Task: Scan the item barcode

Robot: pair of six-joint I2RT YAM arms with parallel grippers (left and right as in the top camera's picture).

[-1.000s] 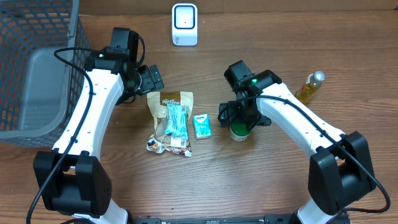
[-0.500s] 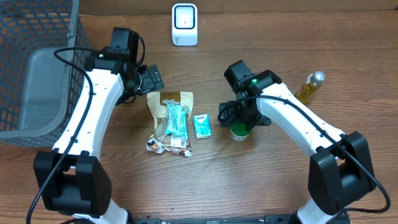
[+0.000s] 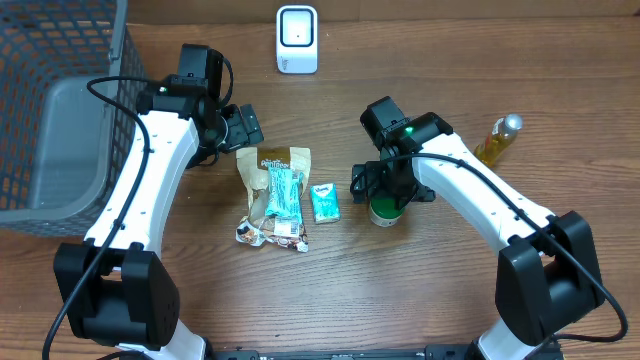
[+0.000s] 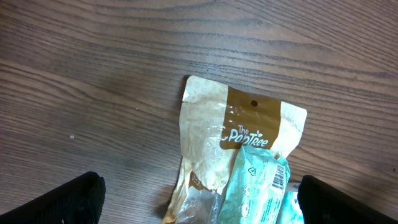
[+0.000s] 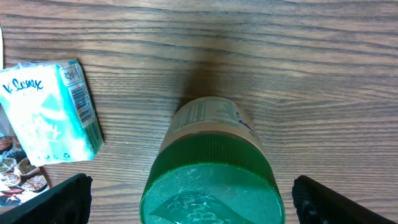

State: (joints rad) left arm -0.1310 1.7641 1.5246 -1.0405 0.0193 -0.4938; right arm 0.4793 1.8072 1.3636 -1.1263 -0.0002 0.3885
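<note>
The left arm (image 3: 150, 190) rises from its base at the near edge and reaches forward, bending inward at the wrist. The left pincer (image 3: 243, 126) points almost straight down, its fingers (image 4: 68, 202) spread wide apart. The right arm (image 3: 480, 195) stretches forward and inward. The right pincer (image 3: 388, 190) aims downward, its jaws likewise fully apart and gripping nothing.

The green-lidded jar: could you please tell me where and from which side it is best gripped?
Probably around the ribbed green lid, from straight above: the jar stands upright with its round lid facing up, and the open right gripper hangs over it, one finger to each side.
</note>
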